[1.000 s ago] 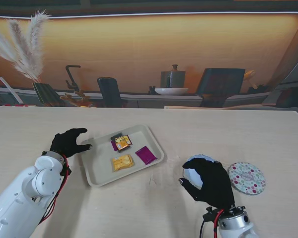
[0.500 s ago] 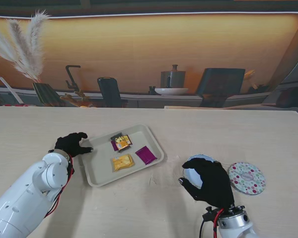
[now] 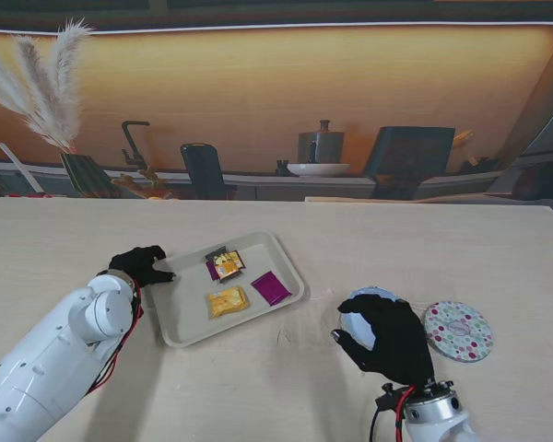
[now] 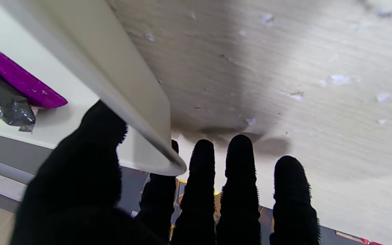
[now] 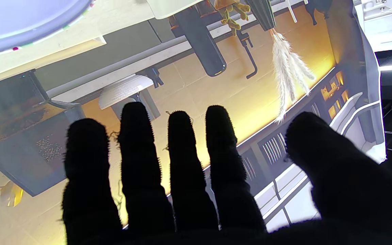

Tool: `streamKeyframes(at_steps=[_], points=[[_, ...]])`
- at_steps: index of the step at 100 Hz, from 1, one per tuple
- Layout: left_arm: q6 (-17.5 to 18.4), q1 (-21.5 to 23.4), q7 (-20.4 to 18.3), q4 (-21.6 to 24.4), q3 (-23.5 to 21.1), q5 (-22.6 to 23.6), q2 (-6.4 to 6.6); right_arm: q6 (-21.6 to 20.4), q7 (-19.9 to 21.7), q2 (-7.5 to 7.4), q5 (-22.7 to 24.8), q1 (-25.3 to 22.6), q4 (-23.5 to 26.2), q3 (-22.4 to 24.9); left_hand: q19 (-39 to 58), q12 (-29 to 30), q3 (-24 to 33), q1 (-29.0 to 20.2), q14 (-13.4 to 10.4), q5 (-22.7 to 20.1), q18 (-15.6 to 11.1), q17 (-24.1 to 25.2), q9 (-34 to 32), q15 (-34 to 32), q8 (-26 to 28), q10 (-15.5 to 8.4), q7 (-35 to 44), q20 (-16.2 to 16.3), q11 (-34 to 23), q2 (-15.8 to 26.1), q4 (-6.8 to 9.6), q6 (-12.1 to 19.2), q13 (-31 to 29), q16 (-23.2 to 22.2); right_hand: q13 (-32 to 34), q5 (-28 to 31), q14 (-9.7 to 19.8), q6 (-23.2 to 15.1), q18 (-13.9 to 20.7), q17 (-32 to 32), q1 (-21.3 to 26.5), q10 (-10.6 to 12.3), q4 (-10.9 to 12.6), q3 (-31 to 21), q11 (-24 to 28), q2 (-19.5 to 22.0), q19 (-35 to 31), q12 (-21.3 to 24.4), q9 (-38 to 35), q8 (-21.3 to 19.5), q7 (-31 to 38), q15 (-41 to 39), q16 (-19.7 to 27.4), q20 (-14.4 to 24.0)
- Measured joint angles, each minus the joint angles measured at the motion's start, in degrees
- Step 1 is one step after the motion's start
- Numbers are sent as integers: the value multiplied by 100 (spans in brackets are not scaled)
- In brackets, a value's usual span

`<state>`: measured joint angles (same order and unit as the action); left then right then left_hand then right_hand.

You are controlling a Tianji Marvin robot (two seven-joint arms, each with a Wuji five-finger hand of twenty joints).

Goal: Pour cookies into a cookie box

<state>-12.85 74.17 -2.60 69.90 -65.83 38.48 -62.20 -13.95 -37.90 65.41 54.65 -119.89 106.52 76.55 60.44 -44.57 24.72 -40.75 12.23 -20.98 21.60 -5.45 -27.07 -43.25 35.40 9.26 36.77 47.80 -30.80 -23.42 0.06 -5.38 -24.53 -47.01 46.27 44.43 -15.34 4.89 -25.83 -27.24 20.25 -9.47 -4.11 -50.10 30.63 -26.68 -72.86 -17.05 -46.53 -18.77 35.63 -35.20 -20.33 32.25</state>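
Our left hand (image 3: 143, 265) is at the left rim of the cream tray (image 3: 180, 330). In the left wrist view the thumb (image 4: 90, 160) sits over the rim's inner side and the other fingers (image 4: 238, 183) reach under the outer lip, so we read it as pinching the tray edge, grip just set or nearly so. How firm the contact is, we cannot tell.

The tray looks flat on the wooden table (image 3: 350, 239), not tilted. Several wrapped cookies lie in it: a yellow-and-dark packet (image 3: 226, 264) on top of a purple one and a dark one at the far side, a yellow one (image 3: 228, 301) nearer to us, and a purple one (image 3: 271, 287) to its right. None has left the tray.

Our right hand (image 3: 387, 339) covers the round cookie box (image 3: 358, 318) to the right of the tray, near but apart from it. The stand view shows its fingers draped around the box's nearer side, so it looks like a steadying hold. The right wrist view shows the fingers (image 5: 182, 163) spread and mostly straight, with the pale box rim (image 5: 29, 27) just in view. We cannot tell whether they truly clamp it.

The floral lid (image 3: 458, 331) lies flat just right of the box, so the box is already uncovered.

Progress, as we judge it:
- Done: lid off, box steadied, tray edge reached.
- Left: lift the tray, carry it over the box, tip it so the cookies slide in.

Pouring proper is not begun.
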Motion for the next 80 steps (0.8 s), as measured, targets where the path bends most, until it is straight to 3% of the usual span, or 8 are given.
streamKeyframes(at_steps=[18,33,38,51,72,80], points=[[-117,-88,-100,-32,58,-232,-1,4,2,0,-2,8,-2,-14,-95,91,234,-156,1,5,0,19,3,-57,780,-127,732,-92,140,-4,0,263,4,-111,0,5,-1,0,-1,0,0,0,0,-1,1,0,0,0,0,0,0,0,0,0],[-277,-152,-70,-58,103,-376,-25,3,6,3,-37,13,-6,-14,-377,1026,447,-800,-2,3,0,89,74,-57,2003,-128,1866,-238,859,-225,0,260,-77,-5,0,86,-1,0,-1,0,0,0,0,-2,1,0,0,0,0,0,0,0,0,-1],[-303,-152,-11,-59,98,-500,-42,2,18,4,-54,13,-6,-13,-501,1204,536,-939,-10,-28,0,120,89,-15,2228,-125,2149,-303,859,-342,0,260,-78,97,0,89,-2,0,-1,0,0,0,0,-3,1,0,0,0,0,0,0,0,0,-1],[-357,-144,26,-50,97,-543,-72,4,21,5,-48,2,-6,-2,-606,1431,847,-1218,-119,-206,0,138,66,18,2327,-63,2503,-364,924,-499,1,257,-90,183,0,180,-8,0,-1,0,0,8,1,-6,11,0,0,-1,-89,0,10,0,0,-1],[-424,-115,-4,-5,88,-790,-78,6,45,7,-65,5,-6,-5,-681,1436,1189,-1220,-106,-261,0,138,-223,8,2396,6,2735,-448,860,-505,180,185,-31,235,0,233,-9,0,-3,0,0,9,66,-6,11,0,0,-1,-89,0,19,0,0,0],[-457,-116,-12,5,86,-860,-79,8,88,7,-91,18,-10,-14,-701,1555,1402,-1220,-106,-261,0,138,-266,3,2535,11,2795,-525,859,-505,425,181,-4,235,0,233,-9,0,-3,0,0,9,66,-6,11,1,0,-1,-89,0,19,0,0,-1]])
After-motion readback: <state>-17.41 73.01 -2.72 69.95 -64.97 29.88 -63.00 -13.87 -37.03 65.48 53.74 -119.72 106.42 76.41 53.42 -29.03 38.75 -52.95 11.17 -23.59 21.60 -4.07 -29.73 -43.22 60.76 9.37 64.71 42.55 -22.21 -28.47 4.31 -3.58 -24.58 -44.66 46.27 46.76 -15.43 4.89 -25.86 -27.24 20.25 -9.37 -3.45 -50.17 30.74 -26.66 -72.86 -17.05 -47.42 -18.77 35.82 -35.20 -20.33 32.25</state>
